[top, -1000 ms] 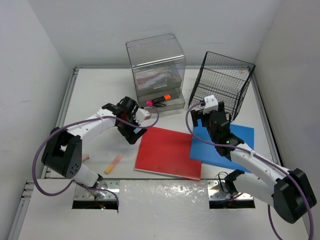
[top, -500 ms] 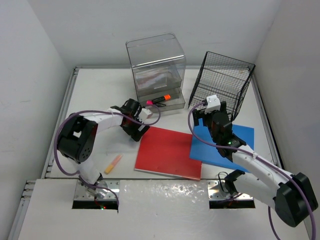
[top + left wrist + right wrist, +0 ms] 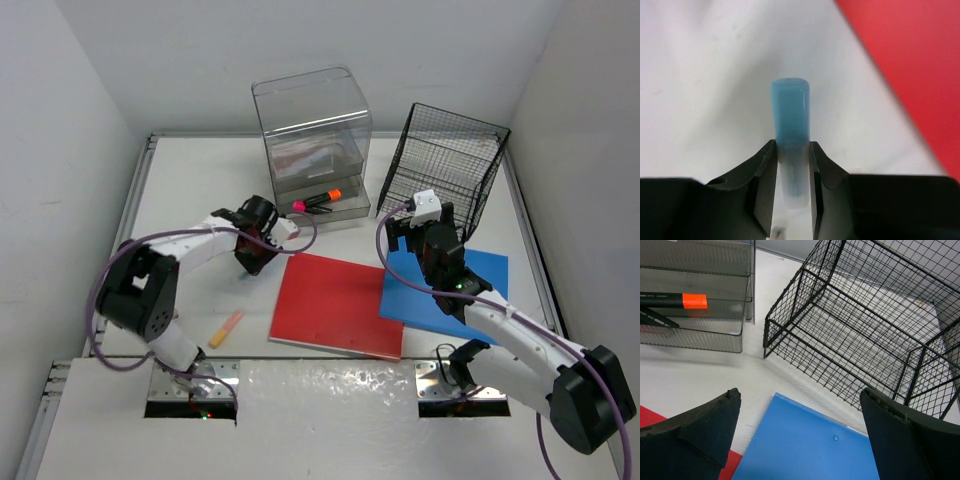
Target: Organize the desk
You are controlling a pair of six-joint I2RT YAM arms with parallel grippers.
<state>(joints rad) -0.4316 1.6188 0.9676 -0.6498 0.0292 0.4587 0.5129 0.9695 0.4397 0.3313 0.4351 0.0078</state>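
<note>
Centre left, left fingers (image 3: pixel 252 262): we see them clamped on a blue-capped highlighter (image 3: pixel 790 105).
Centre right, right fingers (image 3: pixel 400 238): spread wide above the blue folder (image 3: pixel 490 268).
Mid-frame, worktop (image 3: pixel 190 190): white, beneath everything.

Readable text: none in any of the three views.
Blue-capped marker (image 3: pixel 790 142), clear barrel: faint marks, too blurred to read.
</note>
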